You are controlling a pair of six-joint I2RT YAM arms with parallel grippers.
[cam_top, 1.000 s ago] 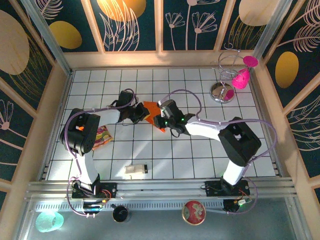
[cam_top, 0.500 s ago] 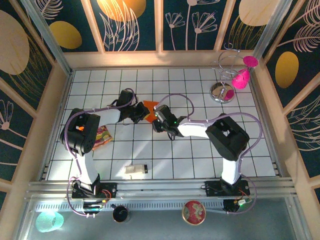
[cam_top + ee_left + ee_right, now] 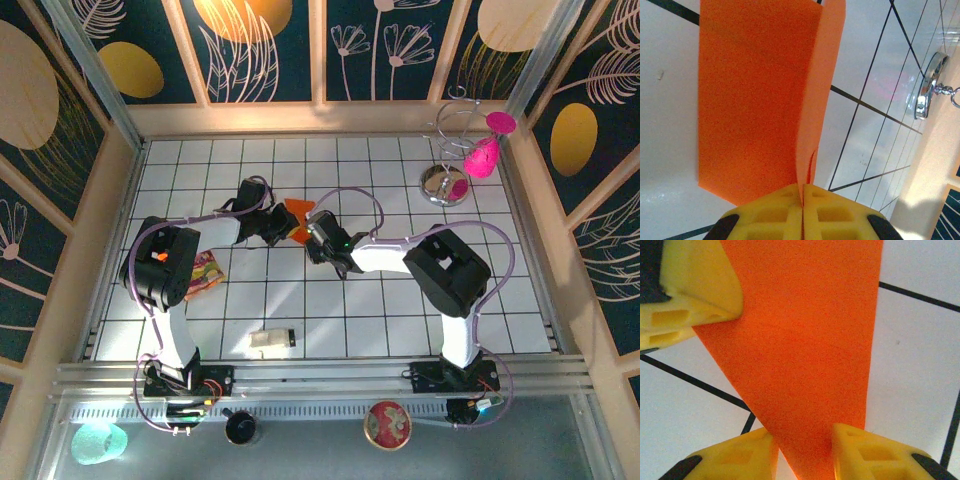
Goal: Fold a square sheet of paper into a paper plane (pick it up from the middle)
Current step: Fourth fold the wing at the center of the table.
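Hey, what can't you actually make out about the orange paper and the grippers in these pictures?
- Top external: the orange paper is partly covered by the left gripper and right gripper, so its folds are unreadable.
- Left wrist: the paper's far end is cut off by the top edge.
- Right wrist: the paper runs off the frame; whether the open fingers touch it is unclear.

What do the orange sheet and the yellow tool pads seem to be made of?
Sheet: thin matte paper, it seems; a grainy, glare-free face and a sharp fold. Left tool pads: likely moulded plastic or rubber, dull yellow with ribbed hollows; which one is unclear.
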